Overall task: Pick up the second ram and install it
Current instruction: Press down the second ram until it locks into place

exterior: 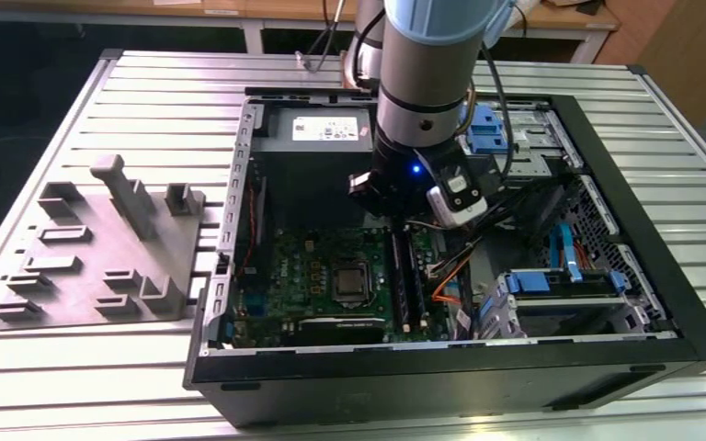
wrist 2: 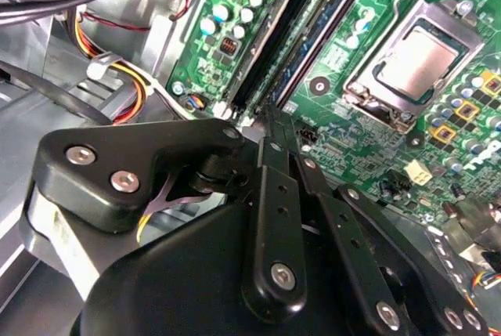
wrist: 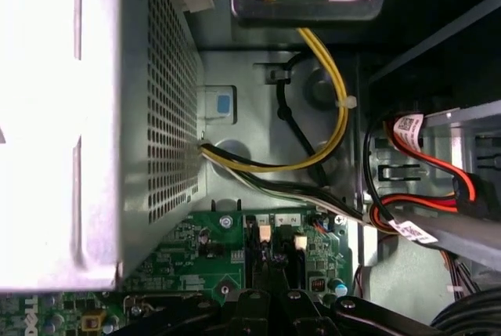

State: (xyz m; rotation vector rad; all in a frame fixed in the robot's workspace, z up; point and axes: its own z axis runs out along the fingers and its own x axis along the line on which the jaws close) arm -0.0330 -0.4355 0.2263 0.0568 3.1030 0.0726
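Step in hand, by judgement: the install end of the task, not the pick-up. The black linkage gripper is down inside the open black computer case, with its tip just above the memory slots. In the second wrist view the fingers are drawn together and nothing shows between them.

The second ram, a long narrow dark blue-green stick, appears to stand in the slots on the broad green motherboard, at 3 o'clock of the square silver CPU socket in the exterior view. Whether it is fully latched cannot be told.

Seating it would call for straight downward pressure along the stick's top edge, keeping off the orange and yellow cables nearby.

The grey metal power supply is at 12 o'clock of the board. The grey plastic fixture tray with upright pegs sits at 9 o'clock of the case, with no stick on it. Both rest on a ribbed aluminium table. A wooden bench stands behind.
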